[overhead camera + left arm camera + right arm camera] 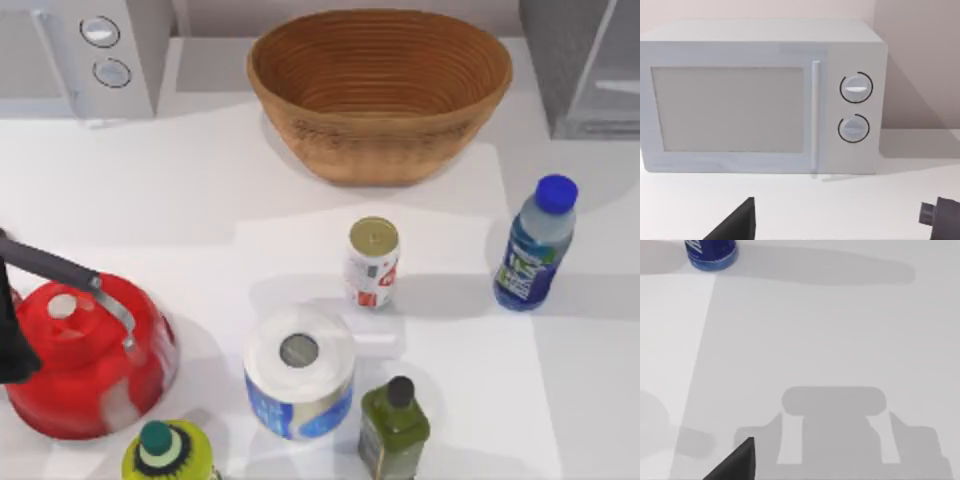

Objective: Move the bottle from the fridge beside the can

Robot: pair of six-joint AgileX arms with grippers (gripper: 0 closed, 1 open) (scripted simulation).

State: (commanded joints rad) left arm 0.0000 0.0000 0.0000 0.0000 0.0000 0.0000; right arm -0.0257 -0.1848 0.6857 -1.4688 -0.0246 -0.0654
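The bottle [536,243] stands upright on the white table [200,190], out of the fridge [590,65], which sits behind it at the table's back right corner. It is clear bluish plastic with a round blue screw cap and a blue-green label wrapped around its lower body; the label carries pale marks, but no word on it can be read. The bottle is taller than the can [372,262] and stands to the can's right, apart from it, with a strip of bare table between them. In the right wrist view the bottle's blue base [711,252] rests on the table and throws a long shadow.

The can is white and red with a dull gold top, upright; its printing is too small to read. Behind the can sits a woven basket [380,90]. In front of the can stands a white-and-blue paper roll [299,372], and beside that, to the can's front, a dark green bottle [394,427] with a black cap. Further left of the can are a yellow-green bottle [168,455] with a teal cap and a red kettle [85,355]. The white microwave [760,97], with two round knobs, stands far back and left of the can.

The left arm [12,330] is at the table's left edge, by the kettle. Whether either claw is released or clenched, I cannot tell.
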